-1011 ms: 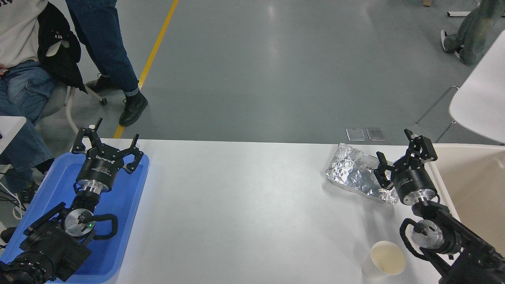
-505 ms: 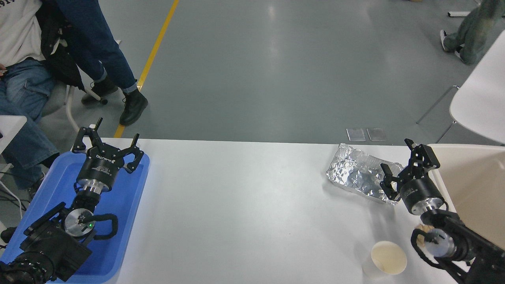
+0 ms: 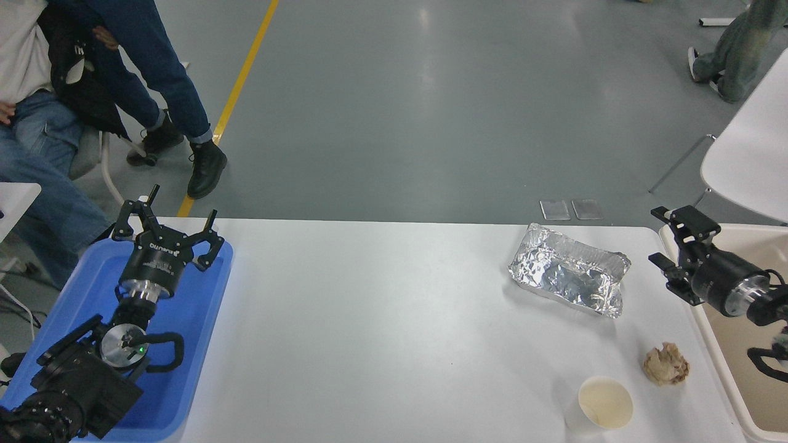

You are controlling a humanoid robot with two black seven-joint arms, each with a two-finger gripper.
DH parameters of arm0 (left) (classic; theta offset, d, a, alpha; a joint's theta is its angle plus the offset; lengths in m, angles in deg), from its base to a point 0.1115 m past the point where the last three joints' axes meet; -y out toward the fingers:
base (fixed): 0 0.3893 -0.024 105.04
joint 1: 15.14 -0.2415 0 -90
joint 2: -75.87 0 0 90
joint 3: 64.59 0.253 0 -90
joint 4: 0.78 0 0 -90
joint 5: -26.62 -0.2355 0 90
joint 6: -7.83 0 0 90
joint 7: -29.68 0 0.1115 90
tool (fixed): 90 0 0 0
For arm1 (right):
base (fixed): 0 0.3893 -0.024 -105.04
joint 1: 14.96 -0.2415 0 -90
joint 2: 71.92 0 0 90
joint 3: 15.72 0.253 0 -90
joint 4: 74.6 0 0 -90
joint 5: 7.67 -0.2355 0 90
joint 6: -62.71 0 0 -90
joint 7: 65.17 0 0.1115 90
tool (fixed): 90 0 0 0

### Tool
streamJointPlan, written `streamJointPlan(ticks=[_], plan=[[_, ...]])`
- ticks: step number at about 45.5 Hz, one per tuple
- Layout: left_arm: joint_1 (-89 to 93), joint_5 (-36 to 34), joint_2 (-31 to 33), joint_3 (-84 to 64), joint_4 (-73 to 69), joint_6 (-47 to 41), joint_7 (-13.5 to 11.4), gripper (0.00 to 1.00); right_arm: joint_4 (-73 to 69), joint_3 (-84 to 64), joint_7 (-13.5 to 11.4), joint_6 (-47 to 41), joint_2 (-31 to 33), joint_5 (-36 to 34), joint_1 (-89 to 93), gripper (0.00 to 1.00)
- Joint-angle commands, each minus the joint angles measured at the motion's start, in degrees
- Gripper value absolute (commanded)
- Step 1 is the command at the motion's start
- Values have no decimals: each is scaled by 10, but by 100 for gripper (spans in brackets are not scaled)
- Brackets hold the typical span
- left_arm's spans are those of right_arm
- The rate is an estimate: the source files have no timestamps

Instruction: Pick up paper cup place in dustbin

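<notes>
The paper cup [image 3: 604, 403] stands upright near the table's front right, white outside, cream inside. The dustbin [image 3: 739, 394] is the beige bin off the table's right edge, only partly in view. My right gripper [image 3: 660, 243] hangs open and empty over the bin's near rim, well behind and to the right of the cup. My left gripper [image 3: 166, 223] is parked open above the blue tray at the left.
A crinkled silver foil tray [image 3: 569, 271] lies behind the cup. A crumpled brown paper ball [image 3: 666, 364] sits just right of the cup. The blue tray [image 3: 184, 320] lies beneath the left arm. People stand and sit beyond the far left edge. A white chair [image 3: 748, 147] stands at the far right.
My right arm has swung right, off the foil tray and over toward the dustbin, uncovering the brown paper ball. The cup has not moved. The people at the left shifted their legs.
</notes>
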Motion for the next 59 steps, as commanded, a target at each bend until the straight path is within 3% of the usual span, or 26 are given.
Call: streamJointPlan(ticks=[1, 6, 15, 20, 34, 44, 59], plan=[[0, 0, 0, 0, 0, 0, 1, 100, -49, -304, -1, -90, 34, -3, -216, 100], [1, -1, 1, 0, 0, 0, 2, 100, -112, -460, -1, -150, 8, -3, -365, 100], [1, -1, 1, 0, 0, 0, 2, 100, -185, -693, 0, -266, -105, 1, -607, 100], [1, -1, 1, 0, 0, 0, 1, 100, -206, -707, -2, -342, -181, 7, -679, 100], [0, -1, 0, 0, 0, 0, 1, 100, -235, -703, -6, -342, -333, 66, -815, 100], [-1, 0, 0, 0, 0, 0, 1, 100, -316, -702, -6, -342, -383, 155, -868, 100], [0, 0, 0, 0, 0, 0, 1, 100, -319, -686, -6, -342, -383, 161, -875, 100]])
